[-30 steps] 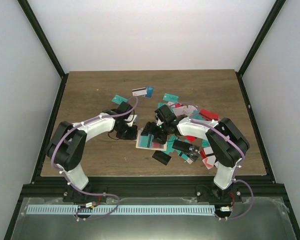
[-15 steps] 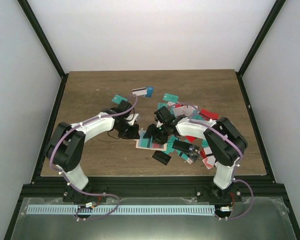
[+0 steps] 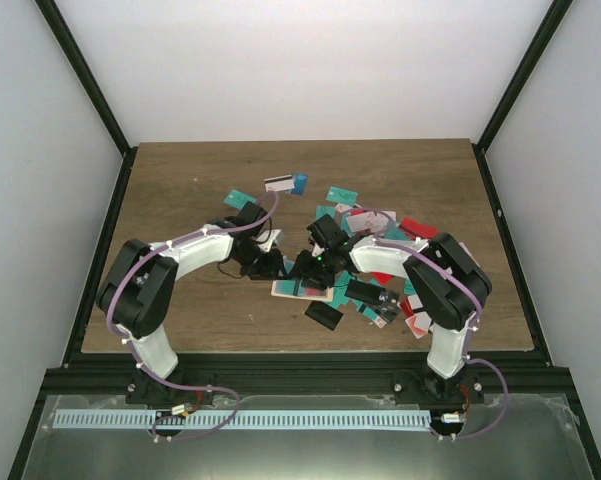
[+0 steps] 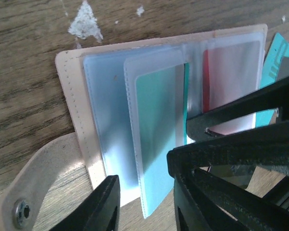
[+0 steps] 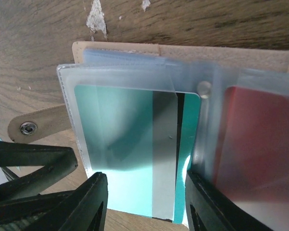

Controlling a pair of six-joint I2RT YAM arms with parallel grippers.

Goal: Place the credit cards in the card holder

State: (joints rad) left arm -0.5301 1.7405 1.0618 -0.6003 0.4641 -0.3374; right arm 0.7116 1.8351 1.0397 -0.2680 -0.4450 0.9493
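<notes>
The tan card holder (image 3: pixel 292 288) lies open on the table, its clear sleeves showing in the left wrist view (image 4: pixel 67 96) and the right wrist view (image 5: pixel 120 48). A teal credit card (image 5: pixel 125 144) with a grey stripe sits in a sleeve and also shows in the left wrist view (image 4: pixel 158 134). A red card (image 5: pixel 259 144) fills the adjoining sleeve. My left gripper (image 3: pixel 270 264) is open, and a sleeve edge lies between its fingers (image 4: pixel 103 204). My right gripper (image 3: pixel 310 265) is open over the teal card, its fingers (image 5: pixel 89 202) straddling it. Both grippers meet over the holder.
Loose cards (image 3: pixel 385 270) in teal, red, white and black lie piled right of the holder. A black card (image 3: pixel 323 315) lies in front of it. A white striped card (image 3: pixel 278 183) and teal cards (image 3: pixel 240 197) lie further back. The snap tab (image 4: pixel 21 209) sticks out at the holder's edge.
My left gripper has moved right, up to the holder's edge. My right gripper has shifted slightly down over the holder. Both now stand close together.
</notes>
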